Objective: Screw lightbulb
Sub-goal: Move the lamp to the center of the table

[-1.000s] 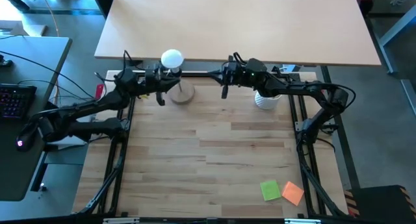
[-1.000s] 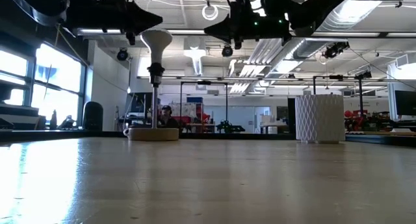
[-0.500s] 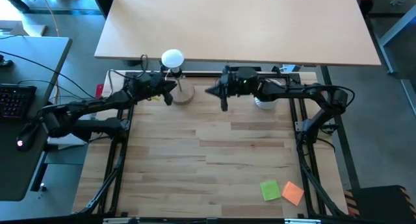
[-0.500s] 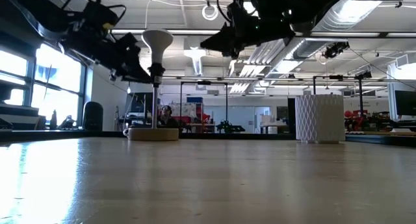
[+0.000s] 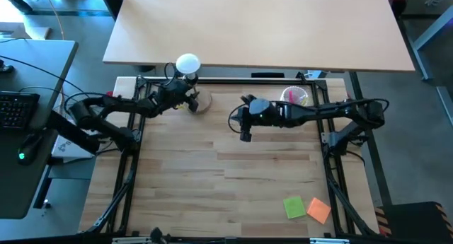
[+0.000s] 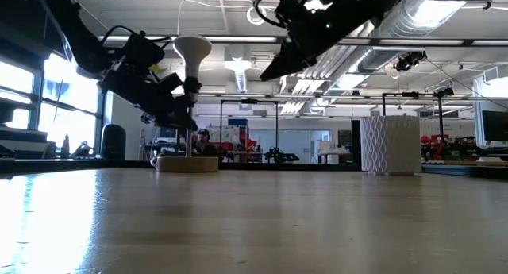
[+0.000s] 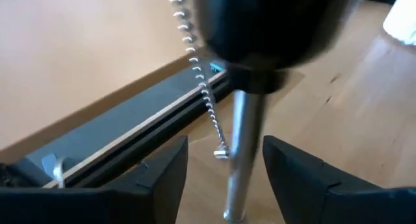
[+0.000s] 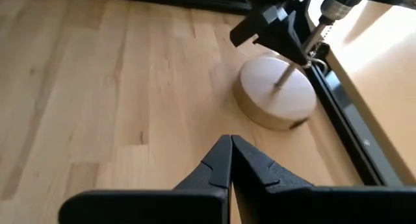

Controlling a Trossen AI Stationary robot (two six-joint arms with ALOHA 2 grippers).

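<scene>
I see the lightbulb [image 5: 187, 63] standing upright, globe up, seated in the black socket atop the thin metal stem [image 7: 242, 152] of the round wooden lamp base [image 5: 200, 102]. My left tool [image 5: 185, 99] is open and empty, straddling that stem below the bulb, while the right tool [image 5: 245, 131] hangs shut and empty, well off to the base's right. Behind the base, the wooden desk [image 5: 233, 180] ends at a black rail; in the low view, the open workshop lies beyond.
</scene>
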